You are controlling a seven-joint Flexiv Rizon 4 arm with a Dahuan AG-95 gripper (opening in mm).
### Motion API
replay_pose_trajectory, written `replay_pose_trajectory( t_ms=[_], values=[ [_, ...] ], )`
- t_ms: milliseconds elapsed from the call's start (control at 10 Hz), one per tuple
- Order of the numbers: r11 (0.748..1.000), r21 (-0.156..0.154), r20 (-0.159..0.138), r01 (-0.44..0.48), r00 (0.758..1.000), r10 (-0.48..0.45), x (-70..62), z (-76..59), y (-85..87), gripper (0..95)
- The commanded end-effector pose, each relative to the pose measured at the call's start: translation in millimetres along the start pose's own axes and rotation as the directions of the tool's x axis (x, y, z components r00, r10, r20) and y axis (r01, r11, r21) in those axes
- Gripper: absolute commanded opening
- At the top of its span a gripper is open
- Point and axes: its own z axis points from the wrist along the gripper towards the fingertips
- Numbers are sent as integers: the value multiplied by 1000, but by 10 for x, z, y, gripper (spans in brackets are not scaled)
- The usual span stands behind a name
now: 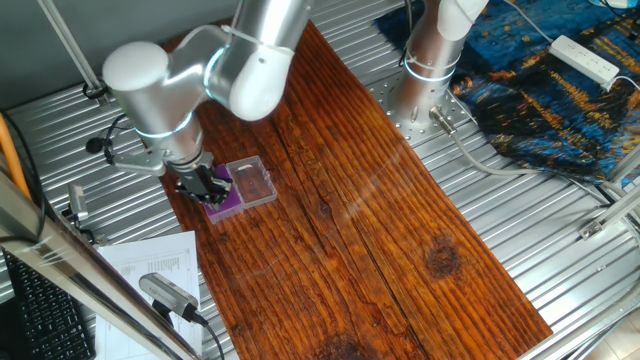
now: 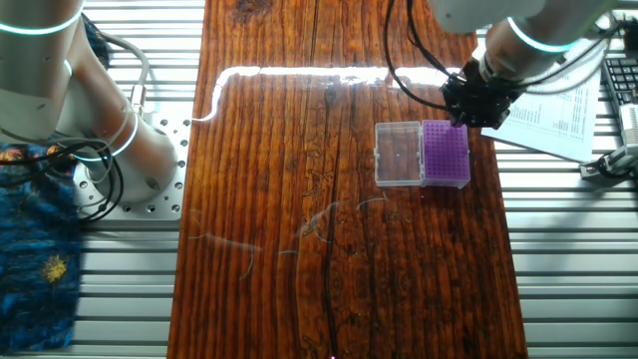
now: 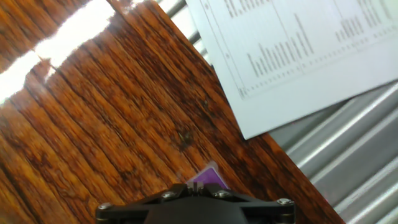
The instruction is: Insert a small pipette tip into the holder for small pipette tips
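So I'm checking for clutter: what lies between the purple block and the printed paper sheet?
Only bare wood of the table. In the other fixed view the gripper hangs above that gap, by the purple block edge nearest the paper sheet.

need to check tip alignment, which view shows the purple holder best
The other fixed view: the purple holder is seen from above, nearly whole, beside the clear box. One fixed view has the gripper covering part of it; the hand view catches only a corner.

A dark wooden board (image 2: 339, 249) carries 1 purple holder (image 2: 446, 155) with a clear box (image 2: 398, 154) joined at its 9 o'clock side.
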Motion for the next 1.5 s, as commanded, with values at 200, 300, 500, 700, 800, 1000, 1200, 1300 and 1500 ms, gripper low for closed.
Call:
replay_pose_trajectory(
  t_ms=[200,300,500,700,800,1000,1200,1300,1500],
  values=[
    [999,17,-37,29,999,-29,24,12,23,0],
    [999,15,-41,32,999,-32,25,13,23,0],
    [998,31,-71,48,996,-46,61,35,24,0],
    [998,30,-73,56,996,-53,89,51,25,0],
    [998,29,-79,60,995,-57,101,58,26,0],
    [997,27,-91,68,994,-66,147,81,31,0],
    [997,28,-93,72,993,-70,164,87,33,0],
    [997,28,-90,70,994,-67,164,82,33,0],
    [998,26,-83,59,995,-56,149,18,49,0]
  ],
)
